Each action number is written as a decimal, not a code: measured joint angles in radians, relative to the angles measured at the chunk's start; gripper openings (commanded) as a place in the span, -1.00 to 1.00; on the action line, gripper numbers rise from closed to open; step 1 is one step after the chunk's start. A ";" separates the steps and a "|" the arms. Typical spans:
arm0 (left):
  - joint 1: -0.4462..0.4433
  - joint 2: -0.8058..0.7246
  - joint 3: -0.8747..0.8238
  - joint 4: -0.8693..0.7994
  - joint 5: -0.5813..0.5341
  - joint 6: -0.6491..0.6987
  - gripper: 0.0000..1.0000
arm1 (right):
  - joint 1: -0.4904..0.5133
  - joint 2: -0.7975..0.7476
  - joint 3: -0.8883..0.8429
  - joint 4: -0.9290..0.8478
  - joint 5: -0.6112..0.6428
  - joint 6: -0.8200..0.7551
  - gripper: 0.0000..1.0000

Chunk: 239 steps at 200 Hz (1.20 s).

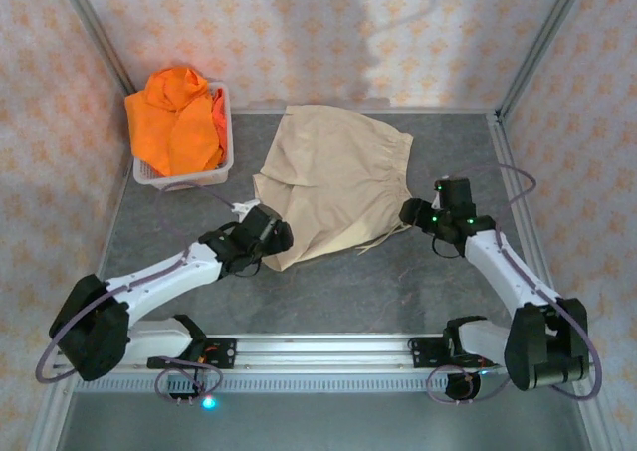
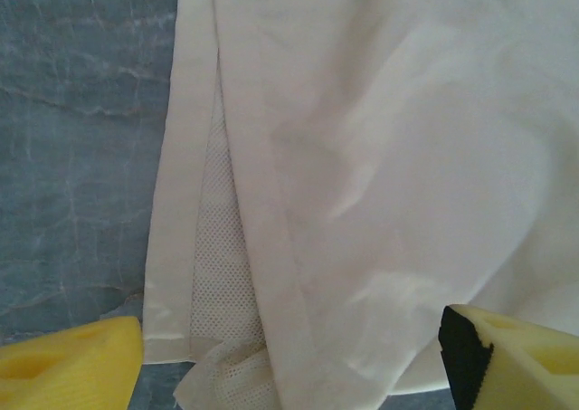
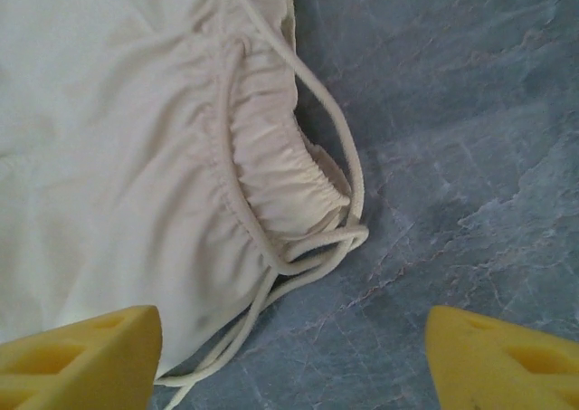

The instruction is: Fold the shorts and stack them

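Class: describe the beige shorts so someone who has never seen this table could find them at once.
Start at the grey table. Spread flat mid-table lie the beige shorts. Unlike the orange shorts heaped in the basket, they have a drawstring.

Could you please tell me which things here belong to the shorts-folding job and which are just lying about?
For the job:
beige shorts, spread flat
orange shorts, heaped up

Just lying about:
basket, holding the orange shorts
table, under it all
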 measured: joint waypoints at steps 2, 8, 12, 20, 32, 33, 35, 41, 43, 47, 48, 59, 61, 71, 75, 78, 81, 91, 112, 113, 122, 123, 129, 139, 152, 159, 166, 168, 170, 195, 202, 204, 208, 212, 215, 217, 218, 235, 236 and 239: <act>-0.001 0.004 0.000 0.004 0.000 0.000 0.61 | 0.000 0.005 0.000 0.005 -0.002 0.004 0.36; -0.004 0.022 0.000 0.025 0.004 -0.008 0.58 | 0.000 0.034 0.000 0.022 -0.010 0.008 0.32; -0.006 0.033 0.000 0.038 0.010 -0.007 0.57 | 0.000 0.050 0.000 0.032 -0.017 0.010 0.28; -0.010 0.063 0.003 0.061 0.019 -0.011 0.53 | 0.000 0.090 0.001 0.054 -0.029 0.008 0.19; -0.016 0.113 0.014 0.077 0.031 -0.011 0.45 | 0.000 0.151 0.008 0.075 -0.050 0.011 0.09; -0.016 0.121 0.016 0.080 0.032 -0.012 0.45 | 0.000 0.160 0.010 0.077 -0.050 0.008 0.08; -0.017 0.127 0.017 0.081 0.035 -0.012 0.43 | 0.000 0.170 0.012 0.079 -0.055 0.013 0.08; -0.017 0.154 0.024 0.087 0.041 -0.013 0.41 | 0.000 0.199 0.019 0.087 -0.063 0.008 0.07; -0.017 0.160 0.025 0.087 0.042 -0.013 0.40 | 0.000 0.208 0.022 0.089 -0.067 0.011 0.07; -0.017 0.178 0.027 0.094 0.045 -0.016 0.39 | 0.000 0.225 0.027 0.094 -0.072 0.008 0.06; -0.017 0.180 0.027 0.096 0.046 -0.016 0.39 | 0.000 0.228 0.027 0.095 -0.072 0.008 0.06; -0.017 0.212 0.028 0.106 0.057 -0.019 0.37 | 0.000 0.262 0.039 0.108 -0.085 0.008 0.00; -0.017 0.218 0.028 0.108 0.060 -0.022 0.37 | 0.000 0.267 0.041 0.109 -0.087 0.006 -0.01; -0.017 0.238 0.028 0.117 0.070 -0.031 0.32 | 0.000 0.283 0.047 0.117 -0.094 0.003 -0.05; -0.018 0.248 0.028 0.122 0.072 -0.036 0.31 | 0.000 0.288 0.049 0.121 -0.096 -0.001 -0.08; -0.019 0.252 0.028 0.125 0.074 -0.036 0.29 | 0.000 0.290 0.051 0.123 -0.098 0.000 -0.10; -0.021 0.259 0.028 0.128 0.076 -0.038 0.28 | 0.000 0.294 0.054 0.125 -0.098 -0.005 -0.13; -0.026 0.278 0.029 0.139 0.083 -0.043 0.19 | 0.000 0.307 0.064 0.130 -0.103 -0.006 -0.18; -0.041 0.320 0.051 0.153 0.088 -0.053 -0.20 | 0.000 0.341 0.080 0.152 -0.106 -0.015 -0.44; -0.042 0.321 0.053 0.155 0.088 -0.056 -0.22 | 0.000 0.343 0.080 0.154 -0.106 -0.020 -0.45; -0.044 0.339 0.066 0.169 0.095 -0.065 -0.52 | 0.000 0.354 0.082 0.160 -0.108 -0.023 -0.60; -0.045 0.340 0.067 0.169 0.096 -0.062 -0.54 | 0.000 0.356 0.082 0.161 -0.109 -0.018 -0.61; -0.048 0.352 0.076 0.172 0.095 -0.064 -0.67 | 0.000 0.361 0.082 0.163 -0.109 -0.023 -0.68; -0.050 0.364 0.083 0.172 0.093 -0.062 -0.88 | 0.000 0.369 0.085 0.163 -0.108 -0.026 -0.80; -0.050 0.363 0.094 0.158 0.087 -0.062 -1.00 | 0.000 0.371 0.092 0.161 -0.108 -0.029 -0.94; -0.050 0.359 0.105 0.146 0.081 -0.060 -1.00 | 0.000 0.370 0.098 0.159 -0.108 -0.030 -1.00; -0.050 0.349 0.118 0.127 0.069 -0.057 -1.00 | 0.000 0.369 0.105 0.155 -0.105 -0.036 -1.00; -0.050 0.343 0.124 0.119 0.065 -0.054 -1.00 | 0.000 0.367 0.107 0.153 -0.104 -0.034 -1.00; -0.050 0.338 0.129 0.111 0.061 -0.052 -1.00 | 0.000 0.365 0.109 0.150 -0.101 -0.034 -1.00; -0.050 0.219 0.192 0.023 0.003 -0.030 -1.00 | 0.000 0.295 0.126 0.093 -0.076 -0.048 -1.00; -0.048 0.177 0.213 0.002 -0.014 -0.024 -1.00 | 0.000 0.263 0.136 0.068 -0.068 -0.051 -1.00; -0.047 0.165 0.220 -0.004 -0.018 -0.021 -1.00 | 0.000 0.254 0.140 0.058 -0.064 -0.052 -1.00; -0.045 0.142 0.232 -0.016 -0.026 -0.016 -1.00 | 0.000 0.232 0.150 0.038 -0.061 -0.055 -1.00; -0.042 0.121 0.242 -0.026 -0.033 -0.013 -1.00 | 0.000 0.216 0.159 0.022 -0.055 -0.058 -1.00; -0.039 0.104 0.250 -0.035 -0.039 -0.010 -1.00 | 0.000 0.201 0.167 0.008 -0.054 -0.059 -1.00; -0.036 0.093 0.256 -0.040 -0.041 -0.008 -1.00 | 0.000 0.191 0.173 -0.002 -0.050 -0.060 -1.00; -0.035 0.089 0.257 -0.042 -0.042 -0.008 -1.00 | 0.000 0.188 0.175 -0.005 -0.050 -0.060 -1.00; 0.003 0.018 0.281 -0.083 -0.057 -0.006 -0.93 | 0.004 0.109 0.232 -0.090 -0.035 -0.071 -1.00; 0.005 0.016 0.282 -0.084 -0.058 -0.005 -0.92 | 0.004 0.105 0.237 -0.098 -0.032 -0.073 -1.00; 0.013 0.008 0.282 -0.090 -0.059 -0.005 -0.90 | 0.005 0.095 0.246 -0.113 -0.029 -0.075 -1.00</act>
